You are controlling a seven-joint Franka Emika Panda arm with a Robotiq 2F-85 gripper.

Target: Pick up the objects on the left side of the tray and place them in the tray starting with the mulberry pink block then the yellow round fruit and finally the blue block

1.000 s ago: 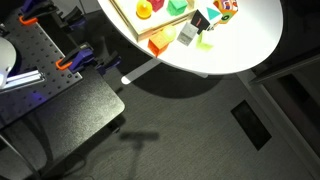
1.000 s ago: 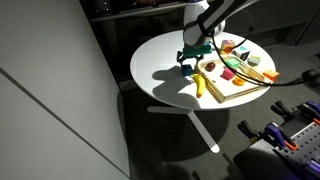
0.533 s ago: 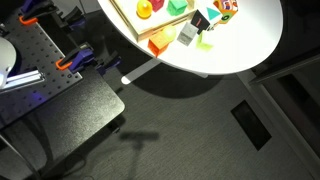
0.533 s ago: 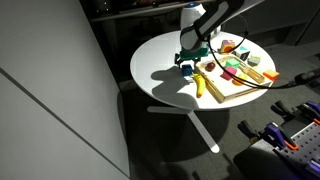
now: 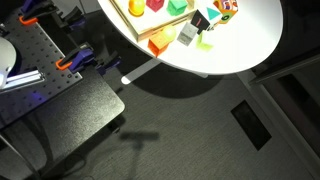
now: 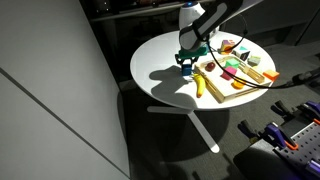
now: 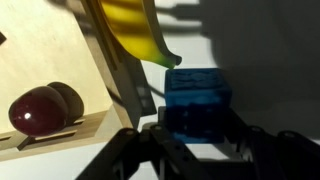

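My gripper point(image 6: 186, 60) reaches down over the blue block point(image 6: 187, 68) at the near left of the tray point(image 6: 236, 93). In the wrist view the blue block point(image 7: 196, 98) sits between my dark fingers point(image 7: 198, 138), which are still closing. Whether it is off the table I cannot tell. A yellow banana point(image 7: 135, 30) lies against the tray's wooden rim point(image 7: 116, 72). In an exterior view a yellow round fruit point(image 5: 133, 6) and a reddish block point(image 5: 155, 4) lie inside the tray point(image 5: 131, 28) at the frame's top edge.
A dark red fruit point(image 7: 40, 108) lies in the tray. A green block point(image 5: 178, 8) is in the tray. An orange block point(image 5: 158, 45) and grey, green and teal blocks lie beside it on the round white table point(image 6: 160, 70). The table edge is close.
My arm has shifted slightly over the blue block, which stays in about the same spot. In the tray the yellow piece now shows further left, with a reddish piece beside it.
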